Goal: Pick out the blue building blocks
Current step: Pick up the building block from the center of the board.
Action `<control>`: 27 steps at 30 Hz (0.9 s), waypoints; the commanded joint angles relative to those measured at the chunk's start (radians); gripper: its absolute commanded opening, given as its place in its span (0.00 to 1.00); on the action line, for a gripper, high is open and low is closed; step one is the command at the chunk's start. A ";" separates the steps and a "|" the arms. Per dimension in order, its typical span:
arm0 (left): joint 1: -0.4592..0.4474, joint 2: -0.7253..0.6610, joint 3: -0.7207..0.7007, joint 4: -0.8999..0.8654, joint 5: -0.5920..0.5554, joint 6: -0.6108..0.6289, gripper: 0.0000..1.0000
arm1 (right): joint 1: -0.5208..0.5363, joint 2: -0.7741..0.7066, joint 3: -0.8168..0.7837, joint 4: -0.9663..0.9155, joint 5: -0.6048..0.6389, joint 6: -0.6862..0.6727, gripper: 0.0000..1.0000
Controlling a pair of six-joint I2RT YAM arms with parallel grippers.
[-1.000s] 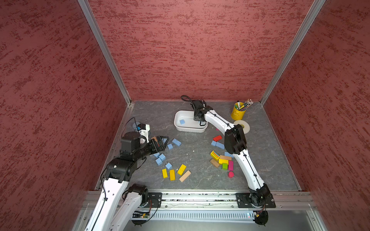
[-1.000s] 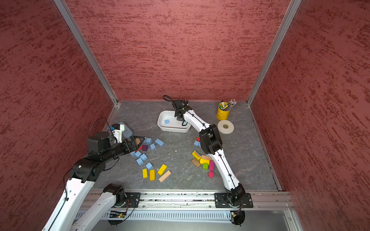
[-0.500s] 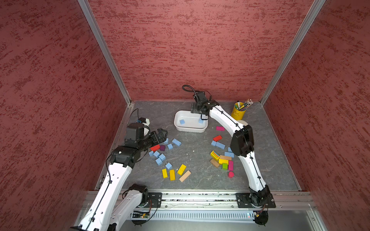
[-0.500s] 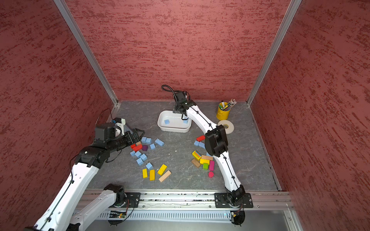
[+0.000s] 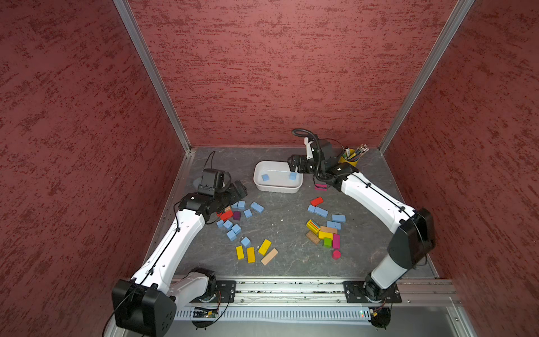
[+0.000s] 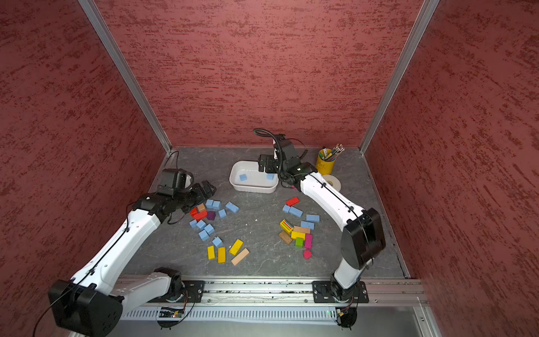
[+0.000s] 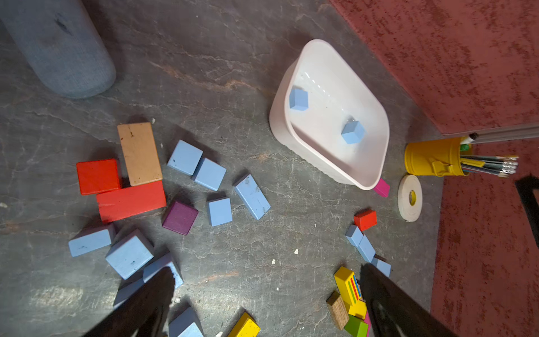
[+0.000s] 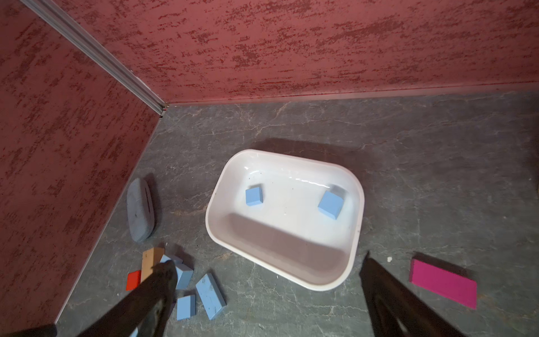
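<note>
left end effector [image 7: 266, 271]: I see its jaws spread wide with nothing between them. It hangs over the table [image 5: 280, 210], above one edge of a block cluster.
right end effector [image 8: 266, 261]: its jaws are wide apart and empty, and it is poised above the white tub [image 8: 277, 267].
in the tub: two blue blocks [image 5: 265, 177], both cubes, lie well apart on the tub floor. The near cube [image 8: 330, 204] sits almost straight below the right end effector and looks tilted. The far cube [image 8: 253, 196] lies flat, farther out toward the left end effector.
below the left end effector: more blue blocks [image 7: 208, 174] lie loose on the table, some cubes and some longer bricks. Mixed in are two red blocks [image 7: 129, 201], a wood block [image 7: 139, 153] and a purple block [image 7: 180, 217].
behind the right end effector: another group of blue blocks [image 5: 320, 211] lies back toward that arm's base. It sits beside a small red brick [image 5: 316, 201] and a heap [image 5: 325, 235] of yellow, green, magenta and wood pieces.
beside the right end effector: a flat magenta block [image 8: 443, 283] lies on the table just beside the tub.
past the right end effector: a yellow cup [image 6: 325, 166] of pencils and a tape roll [image 6: 331, 183] stand near the back wall.
</note>
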 commanded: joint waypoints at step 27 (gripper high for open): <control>-0.139 0.527 0.192 -0.085 -0.220 0.142 0.77 | -0.003 -0.282 -0.353 0.121 -0.041 -0.001 0.99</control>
